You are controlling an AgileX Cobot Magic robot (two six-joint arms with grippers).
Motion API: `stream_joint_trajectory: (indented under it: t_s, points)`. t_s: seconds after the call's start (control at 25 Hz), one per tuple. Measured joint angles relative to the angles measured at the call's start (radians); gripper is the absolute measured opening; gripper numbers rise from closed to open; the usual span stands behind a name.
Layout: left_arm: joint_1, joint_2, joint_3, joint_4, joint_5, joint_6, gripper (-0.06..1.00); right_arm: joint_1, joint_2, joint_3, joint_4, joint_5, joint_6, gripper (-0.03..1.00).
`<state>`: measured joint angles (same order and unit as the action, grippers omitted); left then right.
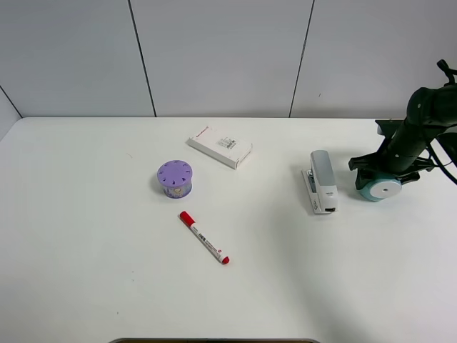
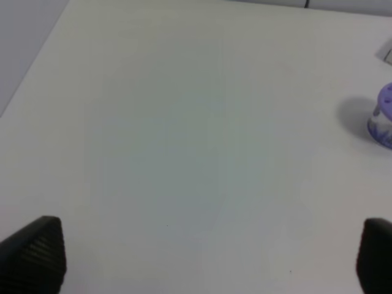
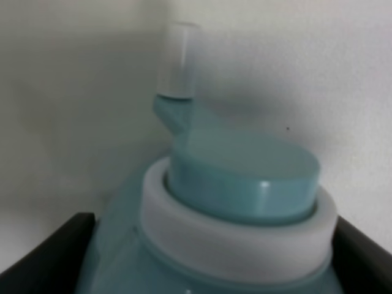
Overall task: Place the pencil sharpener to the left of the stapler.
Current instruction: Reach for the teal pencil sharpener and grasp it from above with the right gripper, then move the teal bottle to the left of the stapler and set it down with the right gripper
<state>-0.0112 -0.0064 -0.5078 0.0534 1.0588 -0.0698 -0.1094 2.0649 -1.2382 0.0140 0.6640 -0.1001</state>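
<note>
We see a white tabletop (image 1: 86, 271) filling most of the high view, with a pale panelled wall behind it. The dark right arm (image 1: 421, 121) reaches down at the right edge of that view. Of the loose things, the flat white box (image 1: 220, 146) lies towards the back near the middle. The stapler (image 1: 323, 180), silver-grey and white, lies to the right of the box and nearer the front, its length running front to back. A red-capped marker (image 1: 204, 238) lies slantwise in front of the purple round container (image 1: 175, 178), which stands left of centre with holes in its top. The pencil sharpener (image 1: 384, 189) is just to the right of the stapler and apart from it, its flat white face turned towards the front. It looks to be down at the tabletop, though we cannot tell whether it is lifted at all. The right pincer (image 1: 382, 175) is pinching it: in the right wrist view a black finger sits against each flank of the teal body (a clear knob (image 3: 177, 61) on a teal stem shows beyond). The left pincer (image 2: 202, 257) is spread wide over bare tabletop, with nothing between its ribbed fingertips (image 2: 33, 251).
</note>
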Motion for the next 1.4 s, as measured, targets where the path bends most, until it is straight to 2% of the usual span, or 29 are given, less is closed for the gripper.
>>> stream_joint_trajectory:
  t_s: [0.72,1.4]
  points:
    - [0.000,0.000,0.000,0.000,0.000,0.000,0.95,0.000,-0.036,0.002,-0.002,0.008,0.000,0.68]
    - [0.000,0.000,0.000,0.000,0.000,0.000,0.95,0.000,-0.295,0.002,0.002,0.118,0.028,0.68]
